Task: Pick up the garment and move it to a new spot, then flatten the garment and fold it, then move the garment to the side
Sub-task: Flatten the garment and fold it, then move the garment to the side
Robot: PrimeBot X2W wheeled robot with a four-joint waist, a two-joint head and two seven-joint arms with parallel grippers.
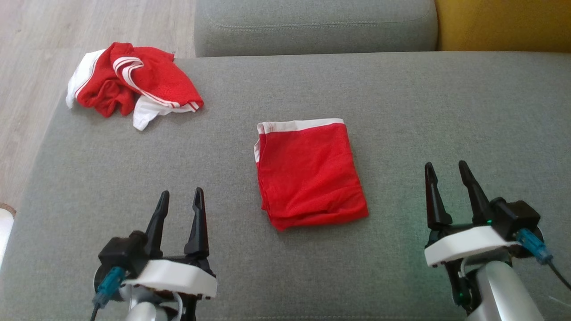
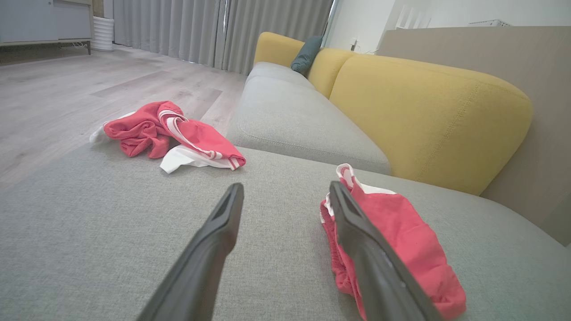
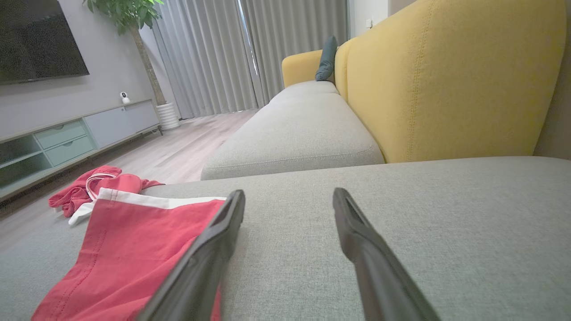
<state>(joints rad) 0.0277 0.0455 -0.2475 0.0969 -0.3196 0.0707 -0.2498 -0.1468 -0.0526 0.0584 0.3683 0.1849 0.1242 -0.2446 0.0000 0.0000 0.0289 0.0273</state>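
Jaws of left gripper [image 1: 182,191] and right gripper [image 1: 446,164] stand wide and empty, either side of the folded garment [image 1: 310,171] lying flat mid-sofa [image 1: 446,111]. Its layers are hard to count. A crumpled red-white heap [image 1: 134,84] sits at the far left corner.

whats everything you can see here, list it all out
folded garment: 1, red with white band, middle of the near cushion, between the two end effectors
crumpled garment: 1, red and white, far left corner of the same cushion
seat cushions: 2, grey, near one and one beyond it
sofa back: 1, yellow, beside the cushions
pillow: 1, dark teal, far end of the sofa
floor: pale wood, left of the sofa
curtains: grey, far wall
cabinet: 1, pale grey-green, under the screen
plant: 1, green, white pot
left end effector: 1, dark fingers, open, lower left
right end effector: 1, dark fingers, open, lower right
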